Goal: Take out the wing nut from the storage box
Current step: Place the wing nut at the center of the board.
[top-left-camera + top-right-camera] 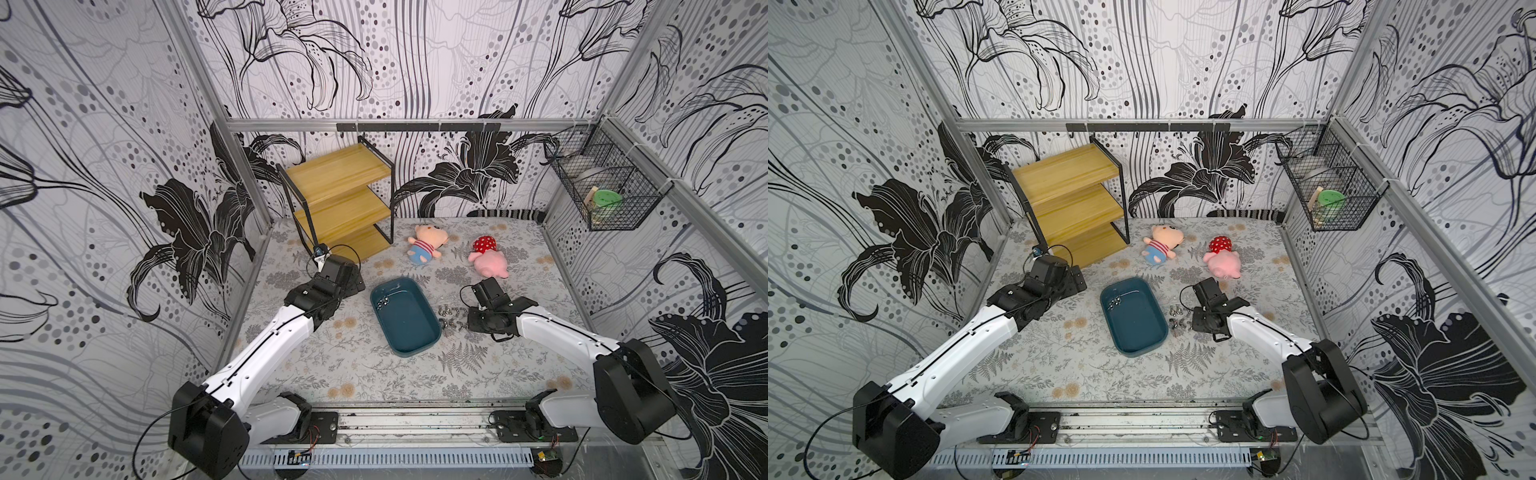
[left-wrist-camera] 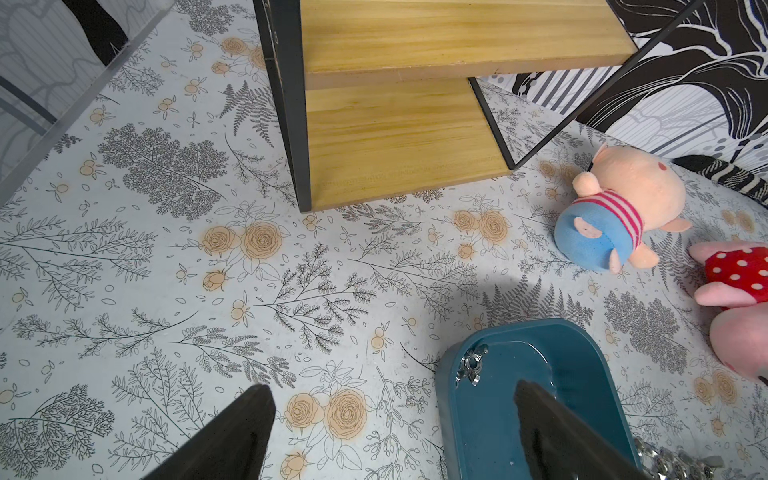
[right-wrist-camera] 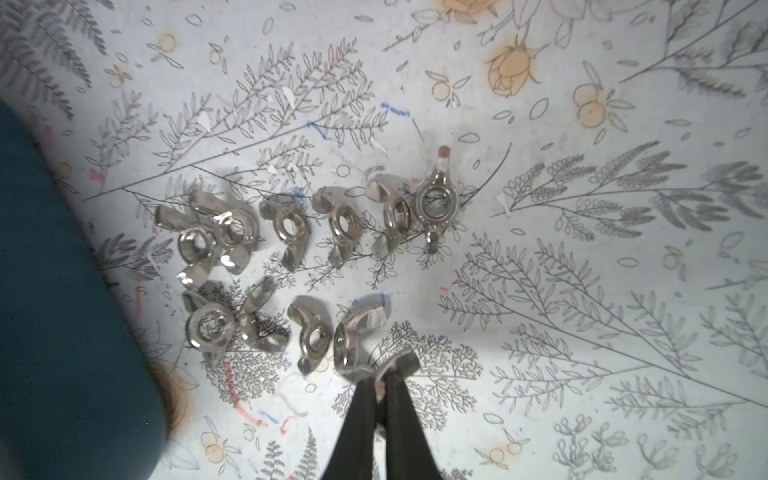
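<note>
Now, right gripper [image 3: 379,372]: clenched; its 2 black fingers stand almost together and seem to pinch 1 wing of a wing nut.
held wing nut [image 3: 353,332]: low over the table [image 1: 353,374], at the end of the row nearer to the gripper; I cannot tell if it already touches the surface.
laid-out wing nuts [image 3: 291,228]: 2 rows on the table at 3 o'clock of the storage box, near its rim but outside it. There are about 9 pieces; some lean on each other, so the count is not sure.
storage box [image 1: 409,332]: in the middle of the table, its long side running from 11 to 5 o'clock; most of its floor is bare.
wing nuts in the box [image 1: 381,302]: a small cluster in the 11 o'clock corner, close to the wall; 2 or perhaps 3.
left gripper [image 2: 395,415]: released, fingers wide apart with nothing between them; it is at 9 o'clock of the box, and 1 finger shows over the box in the left wrist view.
done: in my judgement the bigger part, since most nuts lie outside the box.
left: to set down the held nut, then to take out the cluster in the corner.
</note>
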### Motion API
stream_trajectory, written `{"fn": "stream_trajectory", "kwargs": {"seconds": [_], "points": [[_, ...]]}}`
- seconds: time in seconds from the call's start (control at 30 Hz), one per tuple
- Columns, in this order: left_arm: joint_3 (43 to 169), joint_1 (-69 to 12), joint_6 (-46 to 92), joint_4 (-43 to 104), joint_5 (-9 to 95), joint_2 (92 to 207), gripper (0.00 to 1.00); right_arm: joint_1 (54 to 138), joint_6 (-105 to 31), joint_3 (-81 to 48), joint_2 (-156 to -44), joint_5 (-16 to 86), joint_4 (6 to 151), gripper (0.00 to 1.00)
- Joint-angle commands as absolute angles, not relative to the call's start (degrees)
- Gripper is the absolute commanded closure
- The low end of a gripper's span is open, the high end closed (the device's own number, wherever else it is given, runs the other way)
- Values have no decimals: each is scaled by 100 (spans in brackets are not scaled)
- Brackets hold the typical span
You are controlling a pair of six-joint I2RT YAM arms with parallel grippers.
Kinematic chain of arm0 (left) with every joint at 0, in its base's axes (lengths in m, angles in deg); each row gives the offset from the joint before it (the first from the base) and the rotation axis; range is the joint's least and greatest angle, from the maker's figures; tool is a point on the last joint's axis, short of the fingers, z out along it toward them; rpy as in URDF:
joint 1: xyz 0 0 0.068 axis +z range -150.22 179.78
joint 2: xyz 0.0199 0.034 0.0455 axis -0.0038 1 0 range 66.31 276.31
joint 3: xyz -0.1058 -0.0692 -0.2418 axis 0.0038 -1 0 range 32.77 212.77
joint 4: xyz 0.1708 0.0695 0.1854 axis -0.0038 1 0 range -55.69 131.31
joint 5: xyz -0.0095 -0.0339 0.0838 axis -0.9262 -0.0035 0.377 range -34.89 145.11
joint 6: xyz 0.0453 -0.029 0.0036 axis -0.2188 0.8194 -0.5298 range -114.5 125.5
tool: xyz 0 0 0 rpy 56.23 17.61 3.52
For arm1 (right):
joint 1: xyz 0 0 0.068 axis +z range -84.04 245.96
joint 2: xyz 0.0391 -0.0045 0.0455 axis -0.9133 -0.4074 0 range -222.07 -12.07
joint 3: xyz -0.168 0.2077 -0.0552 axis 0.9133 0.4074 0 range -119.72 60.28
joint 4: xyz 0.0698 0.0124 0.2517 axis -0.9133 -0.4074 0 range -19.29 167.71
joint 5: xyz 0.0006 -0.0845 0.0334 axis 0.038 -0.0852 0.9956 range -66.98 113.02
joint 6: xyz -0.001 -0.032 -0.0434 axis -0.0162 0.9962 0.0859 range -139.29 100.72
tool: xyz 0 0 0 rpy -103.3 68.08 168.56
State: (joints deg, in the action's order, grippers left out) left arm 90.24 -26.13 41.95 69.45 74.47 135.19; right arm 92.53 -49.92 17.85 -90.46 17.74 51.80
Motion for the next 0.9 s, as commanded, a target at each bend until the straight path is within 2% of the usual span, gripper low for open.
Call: {"fn": "stream_trajectory", "kwargs": {"seconds": [0.0, 0.6, 0.87], "points": [[9139, -2655, 4206, 6762, 7460, 13520, 5, 9176, -5044, 1927, -9179, 1855, 5323, 99], [9095, -2646, 4229, 6797, 7515, 13456, 5, 9088, -4984, 1934, -9700, 1837, 5699, 99], [9095, -2654, 4224, 6806, 7524, 13458, 5, 9074, -4992, 1906, -9820, 1794, 5706, 92]]}}
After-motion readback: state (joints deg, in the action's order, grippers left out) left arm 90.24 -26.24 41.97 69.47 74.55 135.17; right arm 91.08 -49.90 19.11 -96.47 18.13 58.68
